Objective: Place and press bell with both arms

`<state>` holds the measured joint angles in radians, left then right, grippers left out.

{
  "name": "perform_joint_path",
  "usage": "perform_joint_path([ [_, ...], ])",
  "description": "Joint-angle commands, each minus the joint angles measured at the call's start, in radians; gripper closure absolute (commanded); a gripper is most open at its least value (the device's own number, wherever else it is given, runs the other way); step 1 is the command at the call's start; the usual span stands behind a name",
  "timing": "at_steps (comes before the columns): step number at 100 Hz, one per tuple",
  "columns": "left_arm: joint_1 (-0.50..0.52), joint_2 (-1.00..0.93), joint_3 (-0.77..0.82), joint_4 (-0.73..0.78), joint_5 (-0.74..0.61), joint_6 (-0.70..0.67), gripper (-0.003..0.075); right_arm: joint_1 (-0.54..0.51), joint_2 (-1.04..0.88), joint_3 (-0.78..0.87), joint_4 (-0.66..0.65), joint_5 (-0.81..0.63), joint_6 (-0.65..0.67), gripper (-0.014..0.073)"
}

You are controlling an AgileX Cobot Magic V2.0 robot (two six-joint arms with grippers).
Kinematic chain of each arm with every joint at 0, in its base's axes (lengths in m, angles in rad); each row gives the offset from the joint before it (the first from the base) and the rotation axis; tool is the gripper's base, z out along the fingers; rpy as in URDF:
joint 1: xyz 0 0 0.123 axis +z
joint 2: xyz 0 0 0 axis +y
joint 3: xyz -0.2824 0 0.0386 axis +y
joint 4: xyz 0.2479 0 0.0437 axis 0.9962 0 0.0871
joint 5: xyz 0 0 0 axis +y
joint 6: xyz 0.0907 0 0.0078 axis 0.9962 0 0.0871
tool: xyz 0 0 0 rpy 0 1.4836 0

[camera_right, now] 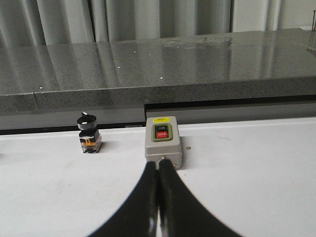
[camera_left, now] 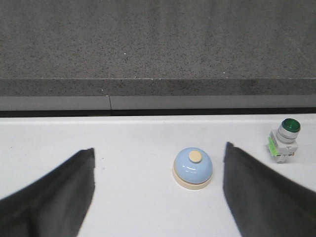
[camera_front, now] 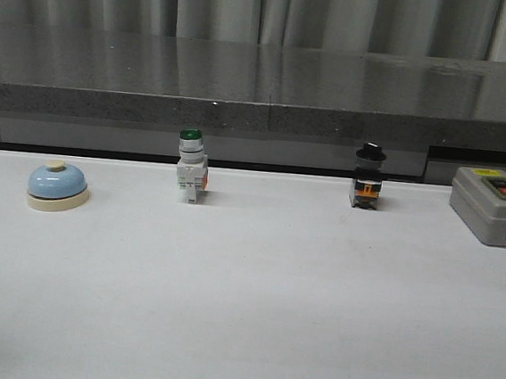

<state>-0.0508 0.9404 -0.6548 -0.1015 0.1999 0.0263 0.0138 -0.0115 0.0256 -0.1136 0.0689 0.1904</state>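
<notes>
Bell: the bell (camera_front: 57, 186) sits upright on the white table (camera_front: 241, 314), far left in front view, well apart from the other items; nothing touching it.
Left gripper: left gripper (camera_left: 158, 197) spread wide, fingers (camera_left: 54, 195) released, empty; bell lies between and ahead of them in wrist view, no contact.
Right gripper: right gripper (camera_right: 158, 197) clenched, fingers pressed together, holding nothing; pointed toward the grey on/off box (camera_right: 163, 140).
Progress: judged barely begun. Bell not grasped, not placed, button not pressed. Left: grasp, place, press w/ other arm.
Neighbours: green-capped switch (camera_front: 191, 166) near centre, black-capped switch (camera_front: 368, 176) right of it, grey box far right.
Hidden: neither arm shows in front view; grey box cut by frame edge there; target spot for bell not marked, can't tell. Fingertips' height over table unclear.
</notes>
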Motion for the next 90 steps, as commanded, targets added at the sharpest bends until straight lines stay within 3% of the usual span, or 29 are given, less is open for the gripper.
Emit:
perform_joint_path([
  [1,0.003,0.066,-0.084,-0.01,-0.065,-0.008,0.0089,-0.006,-0.013,-0.014,-0.001,-0.08,-0.003,0.0653],
  [17,-0.007,0.209,-0.209,-0.01,0.02,-0.008,0.0115,-0.006,-0.013,-0.014,-0.001,-0.08,-0.003,0.0653],
  [55,-0.14,0.554,-0.532,-0.01,0.306,-0.008,0.0156,-0.006,-0.013,-0.014,-0.001,-0.08,-0.003,0.0653],
  [90,-0.151,0.819,-0.736,-0.014,0.454,-0.008,0.0156,-0.006,-0.013,-0.014,-0.001,-0.08,-0.003,0.0653],
])
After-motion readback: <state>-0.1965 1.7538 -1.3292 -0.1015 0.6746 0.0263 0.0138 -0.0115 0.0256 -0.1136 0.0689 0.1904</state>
